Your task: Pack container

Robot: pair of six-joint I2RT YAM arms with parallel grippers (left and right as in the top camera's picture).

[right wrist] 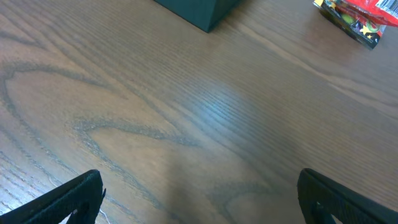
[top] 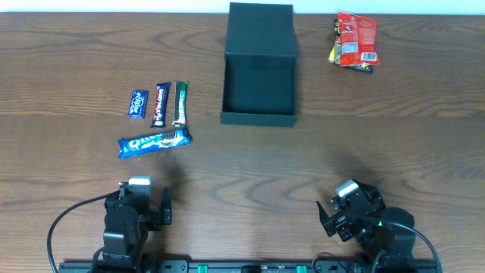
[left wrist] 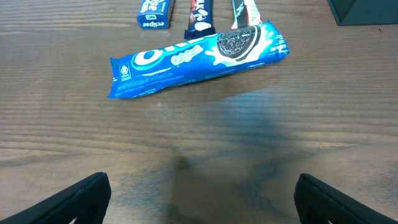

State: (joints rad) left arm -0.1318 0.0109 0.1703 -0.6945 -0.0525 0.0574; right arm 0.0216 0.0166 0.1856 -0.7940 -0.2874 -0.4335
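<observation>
Nothing is packed yet. Both hands hang released and holding nothing near the front edge: the left hand [left wrist: 202, 208] with jaws wide above bare wood just short of the Oreo packet [left wrist: 199, 59], the right hand [right wrist: 199, 202] equally wide over bare grain. The container [top: 257, 117] sits at the far middle of the surface, lid flap folded back, interior apparently empty.

The likeliest trouble is on the left. The Oreo packet lies slanted, so a grasp not squared across its width could slip on the glossy wrap or crush the biscuits. The two slim bars [top: 170, 104] lie side by side, close enough that fingers going for one may drag both; the small Eclipse pack [top: 137, 103] lies just beside them. The box looks light, so a bump against its wall could shove it, or knock the flap shut. The red snack bags [top: 356, 39] are piled at the far right, a long reach.

The surface [top: 76, 45] is dark wood grain with a soft sheen. Only a pale strip shows beyond its far edge; the room is otherwise unseen.
</observation>
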